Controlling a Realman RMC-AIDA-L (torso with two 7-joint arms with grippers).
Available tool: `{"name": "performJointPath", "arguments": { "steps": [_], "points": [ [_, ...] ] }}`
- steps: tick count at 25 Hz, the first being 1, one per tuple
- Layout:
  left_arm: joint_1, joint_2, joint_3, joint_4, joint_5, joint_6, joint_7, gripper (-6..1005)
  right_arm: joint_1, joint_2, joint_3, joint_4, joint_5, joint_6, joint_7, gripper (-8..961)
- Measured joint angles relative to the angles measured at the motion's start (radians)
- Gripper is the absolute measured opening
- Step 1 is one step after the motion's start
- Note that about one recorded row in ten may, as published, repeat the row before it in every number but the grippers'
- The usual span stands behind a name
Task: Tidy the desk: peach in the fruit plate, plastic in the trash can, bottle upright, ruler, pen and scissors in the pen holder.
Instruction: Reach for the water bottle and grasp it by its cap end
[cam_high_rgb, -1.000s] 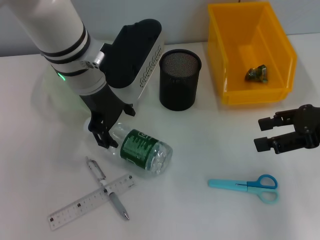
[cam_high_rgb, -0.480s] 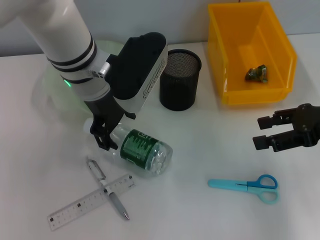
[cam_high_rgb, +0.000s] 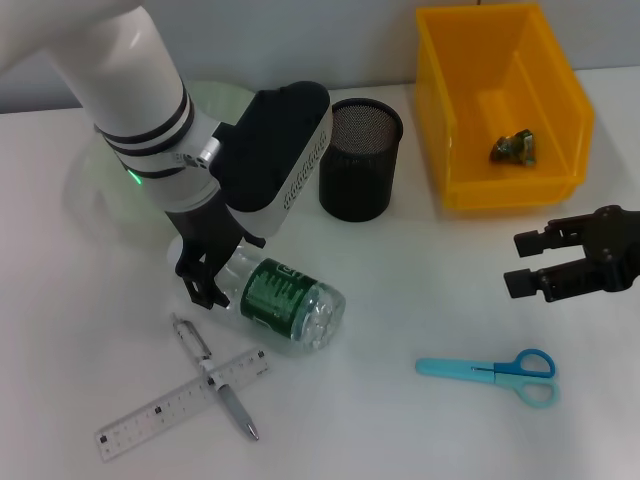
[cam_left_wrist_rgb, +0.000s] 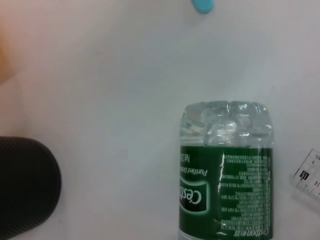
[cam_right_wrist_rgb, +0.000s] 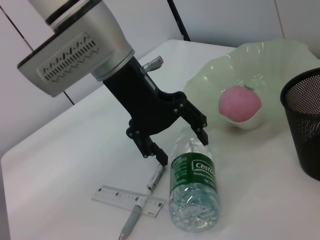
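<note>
A clear water bottle (cam_high_rgb: 285, 305) with a green label lies on its side on the white table (cam_high_rgb: 420, 290). It also shows in the left wrist view (cam_left_wrist_rgb: 225, 175). My left gripper (cam_high_rgb: 225, 268) is open, low over the bottle's cap end, its fingers (cam_right_wrist_rgb: 150, 150) on either side of the neck. A clear ruler (cam_high_rgb: 185, 403) and a grey pen (cam_high_rgb: 215, 378) lie crossed in front of the bottle. Blue scissors (cam_high_rgb: 490, 370) lie at the front right. My right gripper (cam_high_rgb: 522, 262) is open and empty above them. The peach (cam_right_wrist_rgb: 240, 103) sits in the pale green fruit plate (cam_right_wrist_rgb: 280, 55).
A black mesh pen holder (cam_high_rgb: 360, 158) stands behind the bottle. A yellow bin (cam_high_rgb: 455, 110) at the back right holds a crumpled piece of plastic (cam_high_rgb: 513, 148). The fruit plate (cam_high_rgb: 85, 175) lies mostly behind my left arm.
My left arm's wrist has swung a little to the right and down over the bottle's cap end. The bottle and the right gripper have hardly moved.
</note>
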Motion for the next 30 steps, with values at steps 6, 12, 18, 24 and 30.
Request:
{"name": "performJointPath", "arguments": {
  "steps": [6,12,18,24,30],
  "points": [
    [-0.005,0.000,0.008,-0.020,-0.014,-0.011,-0.001,836,0.007,0.000,-0.002,0.015,0.000,0.003,-0.010,803],
    [-0.005,0.000,0.051,-0.021,-0.050,-0.014,-0.011,836,0.008,-0.002,0.003,0.027,0.000,0.003,-0.024,803],
    [-0.006,0.000,0.063,-0.016,-0.058,-0.001,-0.041,836,0.009,-0.002,0.004,0.029,0.000,0.003,-0.025,803],
    [0.004,0.000,0.057,-0.019,-0.029,-0.025,-0.062,835,0.009,-0.002,0.003,0.029,0.000,0.003,-0.026,803],
    [0.012,0.001,0.055,-0.019,-0.008,-0.025,-0.076,835,0.009,-0.002,0.003,0.028,0.000,0.003,-0.026,803]
  ]
}}
